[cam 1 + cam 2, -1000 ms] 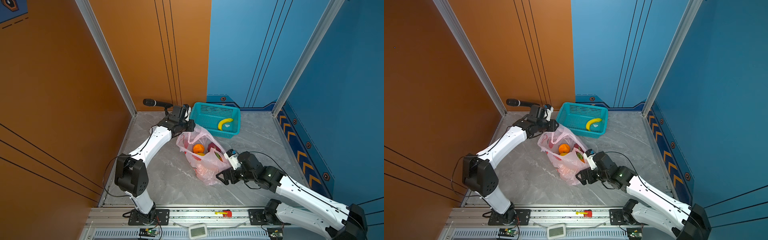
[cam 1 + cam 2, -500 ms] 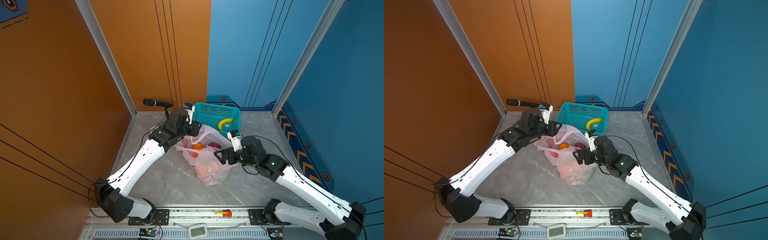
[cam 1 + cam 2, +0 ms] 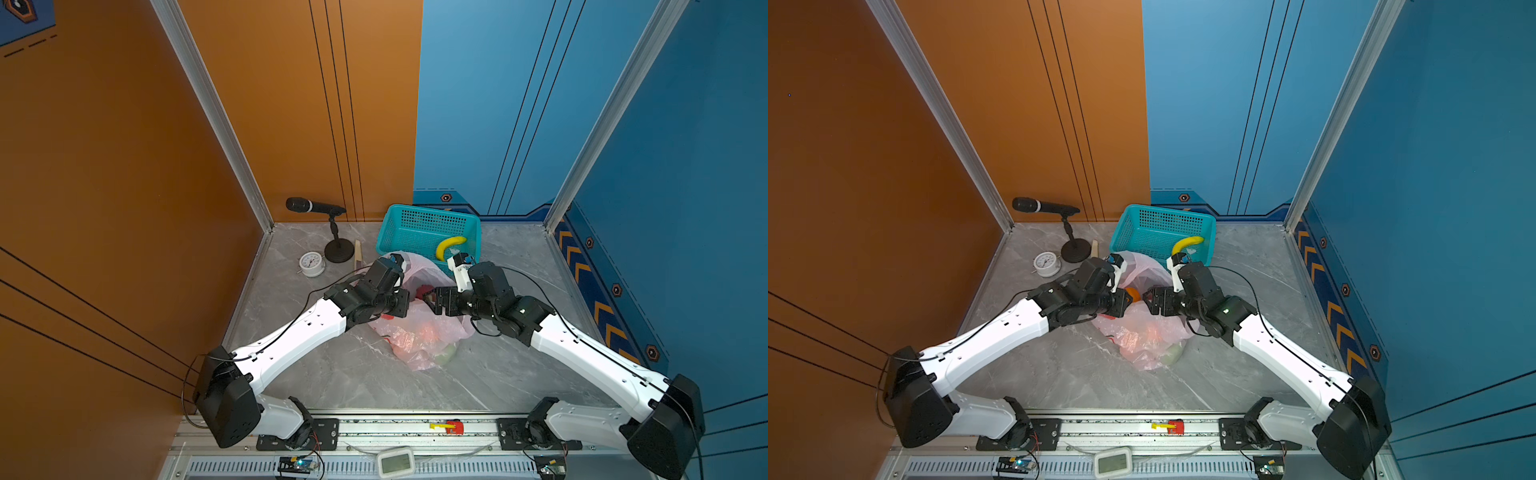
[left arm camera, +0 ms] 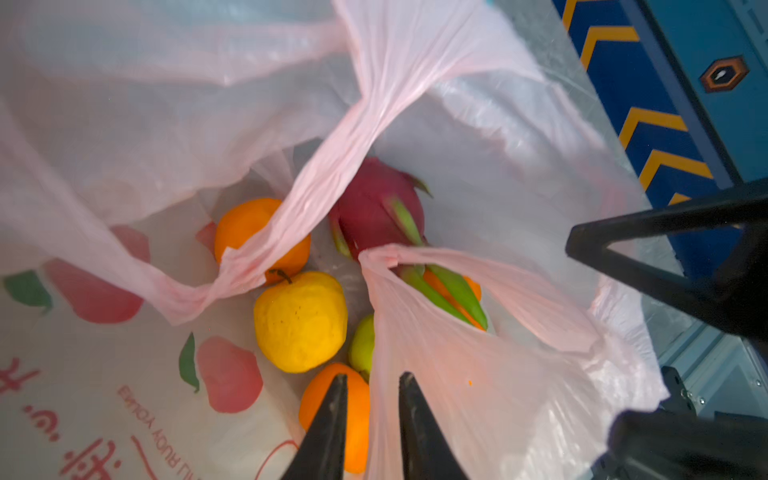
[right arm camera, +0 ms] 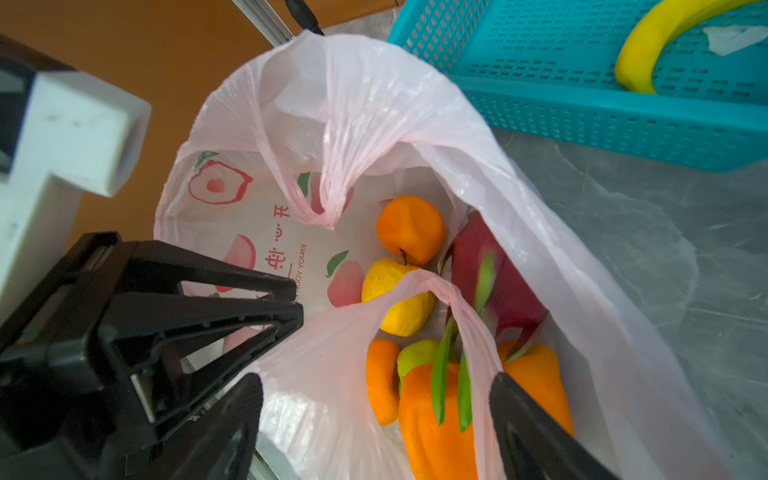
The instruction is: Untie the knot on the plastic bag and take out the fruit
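From where I stand I count one plastic bag [image 3: 419, 332] at the middle of the tabletop [image 3: 332, 374] in both top views. The left wrist view shows, inside it, one magenta dragon fruit [image 4: 370, 208], one yellow citrus [image 4: 299, 322], one small green fruit [image 4: 362, 345] and three orange things; the film may hide more. Above the bag stands one teal basket [image 3: 428, 220] with one banana [image 3: 451, 244]. At the tabletop's upper left are one microphone [image 3: 309, 205] and one white clock [image 3: 311, 263]. Two arms reach in, so two end effectors: the left end effector [image 4: 374, 376] and the right end effector [image 5: 376, 380].
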Robot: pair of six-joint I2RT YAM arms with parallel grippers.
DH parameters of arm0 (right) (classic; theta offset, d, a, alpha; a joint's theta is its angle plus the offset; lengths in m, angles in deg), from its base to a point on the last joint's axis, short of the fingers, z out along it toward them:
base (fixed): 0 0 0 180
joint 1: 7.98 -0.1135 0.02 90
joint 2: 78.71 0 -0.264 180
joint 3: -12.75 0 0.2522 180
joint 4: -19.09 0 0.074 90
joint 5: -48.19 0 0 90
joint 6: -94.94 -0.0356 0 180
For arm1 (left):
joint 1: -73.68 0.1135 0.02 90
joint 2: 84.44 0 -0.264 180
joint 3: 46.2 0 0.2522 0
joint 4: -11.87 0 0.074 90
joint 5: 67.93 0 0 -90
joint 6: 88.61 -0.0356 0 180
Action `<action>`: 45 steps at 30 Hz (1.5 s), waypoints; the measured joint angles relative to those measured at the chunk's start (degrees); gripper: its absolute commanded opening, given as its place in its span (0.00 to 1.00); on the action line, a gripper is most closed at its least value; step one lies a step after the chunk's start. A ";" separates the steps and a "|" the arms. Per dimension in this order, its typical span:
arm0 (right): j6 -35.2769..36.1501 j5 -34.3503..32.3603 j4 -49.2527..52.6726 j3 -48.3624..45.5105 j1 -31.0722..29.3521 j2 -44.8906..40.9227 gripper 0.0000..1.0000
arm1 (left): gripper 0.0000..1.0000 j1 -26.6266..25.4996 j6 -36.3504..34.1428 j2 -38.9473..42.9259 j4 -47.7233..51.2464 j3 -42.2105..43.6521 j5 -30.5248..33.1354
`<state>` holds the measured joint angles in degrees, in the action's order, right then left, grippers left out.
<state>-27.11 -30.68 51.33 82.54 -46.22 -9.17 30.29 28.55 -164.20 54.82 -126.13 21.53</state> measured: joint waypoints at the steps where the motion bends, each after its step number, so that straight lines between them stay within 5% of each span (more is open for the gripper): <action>1: 0.00 0.26 0.02 -0.42 0.00 0.00 0.87 | 0.16 -0.35 0.63 0.11 0.20 0.85 -0.44; 12: -1.18 0.83 -0.02 -4.00 -1.70 0.66 0.80 | 0.08 -7.72 2.91 2.34 -5.49 12.83 -12.74; 18: -1.20 0.85 0.44 -8.07 -6.47 1.11 0.66 | 0.20 -9.14 2.19 3.67 -7.61 15.82 -15.45; 21: -0.92 0.59 1.46 -9.79 -9.44 1.31 0.58 | 0.35 -9.16 0.70 5.79 -8.41 16.22 -16.00; 30: -0.76 -0.79 1.40 -15.32 -15.58 1.20 0.50 | 0.36 -8.79 -3.54 12.02 -8.41 15.72 -10.01; 34: -0.76 -0.98 1.38 -17.40 -18.56 1.18 0.53 | 0.33 -8.52 -3.63 11.23 -8.41 13.49 -6.91; 45: 0.20 -3.74 1.44 -17.68 -20.61 -6.60 0.82 | 0.33 -7.85 -0.11 1.22 -8.63 9.42 0.61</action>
<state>-26.91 -34.42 52.78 64.85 -66.83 -15.77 22.44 28.44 -162.98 46.19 -116.71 22.15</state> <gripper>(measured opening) 0.776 0.301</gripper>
